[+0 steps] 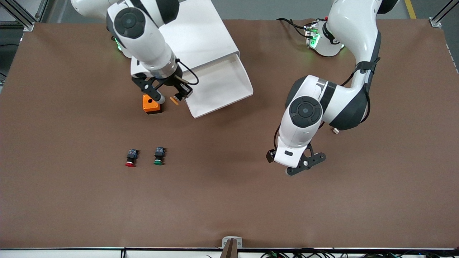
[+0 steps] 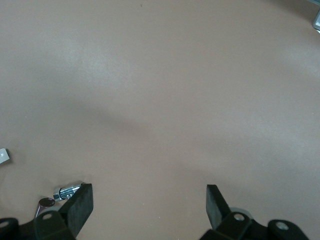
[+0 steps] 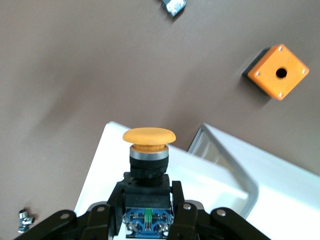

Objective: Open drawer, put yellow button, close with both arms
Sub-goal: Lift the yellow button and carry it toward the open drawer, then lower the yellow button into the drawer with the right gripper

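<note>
The drawer (image 1: 246, 89) stands pulled out of the white cabinet (image 1: 200, 36), open side up. My right gripper (image 1: 172, 96) hangs over the drawer's corner beside the orange box, shut on the yellow button (image 1: 174, 100). In the right wrist view the fingers (image 3: 176, 200) clamp the black body of the yellow button (image 3: 149, 135), blue rear part between them, cap pointing up over the drawer's white edge (image 3: 100, 170). My left gripper (image 1: 304, 165) waits open over bare table toward the left arm's end. The left wrist view has nothing between that gripper's (image 2: 150, 205) fingers.
An orange box (image 1: 150, 104) with a round hole sits right beside the drawer's corner. A red-capped button (image 1: 131, 157) and a green-capped button (image 1: 159, 156) lie nearer the front camera. A small white piece (image 1: 335, 131) lies beneath the left arm.
</note>
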Robot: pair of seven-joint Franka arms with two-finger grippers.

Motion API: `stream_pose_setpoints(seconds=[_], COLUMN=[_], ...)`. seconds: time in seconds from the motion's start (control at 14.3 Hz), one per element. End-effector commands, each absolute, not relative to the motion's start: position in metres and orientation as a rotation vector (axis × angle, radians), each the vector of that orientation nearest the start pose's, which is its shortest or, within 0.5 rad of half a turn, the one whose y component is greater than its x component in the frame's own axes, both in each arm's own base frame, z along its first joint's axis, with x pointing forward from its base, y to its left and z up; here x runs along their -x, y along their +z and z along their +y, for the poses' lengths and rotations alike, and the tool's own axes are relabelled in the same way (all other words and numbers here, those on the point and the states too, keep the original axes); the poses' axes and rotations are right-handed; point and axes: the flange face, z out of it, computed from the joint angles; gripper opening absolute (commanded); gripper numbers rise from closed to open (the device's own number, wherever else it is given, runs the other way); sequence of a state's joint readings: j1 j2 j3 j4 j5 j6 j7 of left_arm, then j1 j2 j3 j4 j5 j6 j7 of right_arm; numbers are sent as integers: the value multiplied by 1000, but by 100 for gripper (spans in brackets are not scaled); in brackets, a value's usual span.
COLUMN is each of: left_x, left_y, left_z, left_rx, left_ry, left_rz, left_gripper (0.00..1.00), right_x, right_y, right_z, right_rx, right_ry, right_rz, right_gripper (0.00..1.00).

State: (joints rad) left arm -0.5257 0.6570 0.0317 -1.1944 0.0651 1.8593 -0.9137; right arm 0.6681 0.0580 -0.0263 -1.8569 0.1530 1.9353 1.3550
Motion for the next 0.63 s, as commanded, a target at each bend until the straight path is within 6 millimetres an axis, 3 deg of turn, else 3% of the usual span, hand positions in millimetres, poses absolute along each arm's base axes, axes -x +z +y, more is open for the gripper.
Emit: stream_pose_setpoints(seconds=[0.0, 0.14, 0.56], left_x=[-644, -644, -642], left_y=[407, 407, 405], left_z=[-348, -348, -347], left_rx=[3020, 3019, 3015], left_ry=[-96, -94, -87], left_rz=[-570, -570, -569], left_gripper=[99, 99, 99], right_x=[-438, -423, -415], right_y=[495, 492, 473], right_z=[380, 404, 451], right_rx=[2795, 2805, 2760], right_ry=[108, 63, 77], right_rz=[1211, 1245, 1389], right_gripper=[0, 0, 0])
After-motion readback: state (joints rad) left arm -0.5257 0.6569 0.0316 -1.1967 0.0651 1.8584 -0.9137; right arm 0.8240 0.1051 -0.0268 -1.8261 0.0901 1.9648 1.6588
